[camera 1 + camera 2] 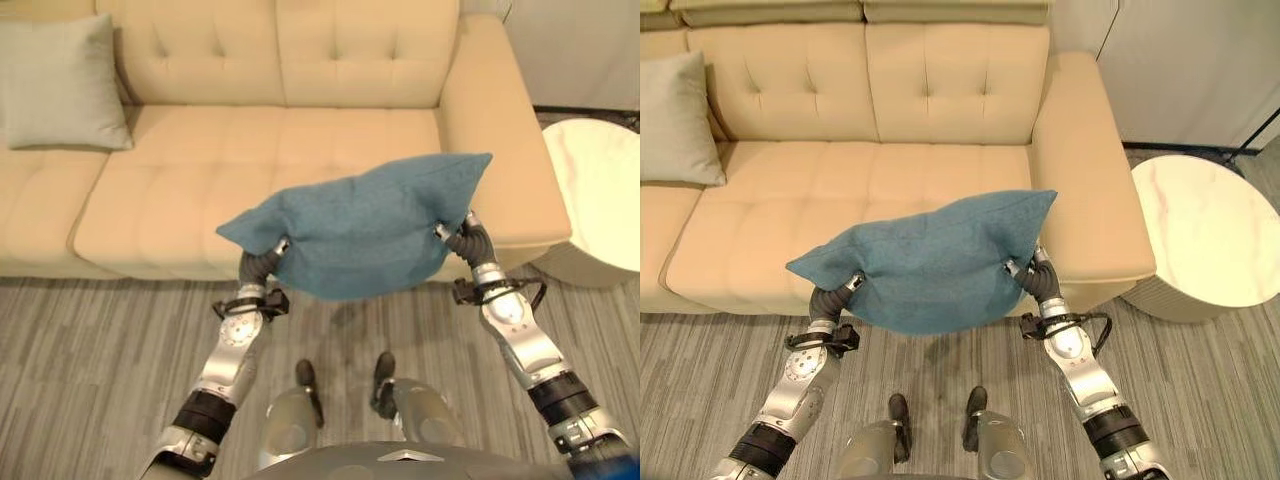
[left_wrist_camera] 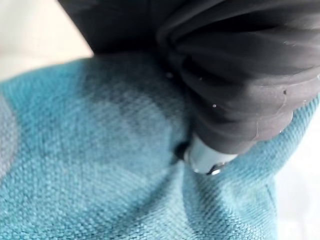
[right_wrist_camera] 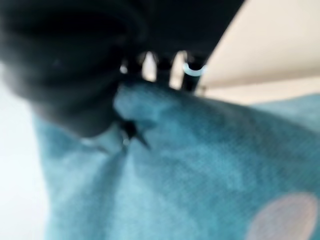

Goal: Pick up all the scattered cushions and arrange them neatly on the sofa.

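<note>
A teal cushion (image 1: 360, 230) hangs in the air over the front edge of the beige sofa (image 1: 190, 170), held level between my two hands. My left hand (image 1: 262, 263) is at its left lower corner, its dark cover (image 2: 240, 75) pressed into the cloth (image 2: 100, 175). My right hand (image 1: 468, 243) is at the right corner; in the right wrist view its fingers (image 3: 190, 70) hook over the cushion's edge (image 3: 200, 165) and the cloth puckers under them. A pale grey-green cushion (image 1: 62, 85) leans upright against the sofa's back at the far left.
The sofa's right armrest (image 1: 1085, 170) stands just past my right hand. A round white marble-topped side table (image 1: 1210, 230) sits right of the sofa. Grey striped carpet (image 1: 90, 350) lies in front, and the sofa's middle seat (image 1: 840, 175) is bare.
</note>
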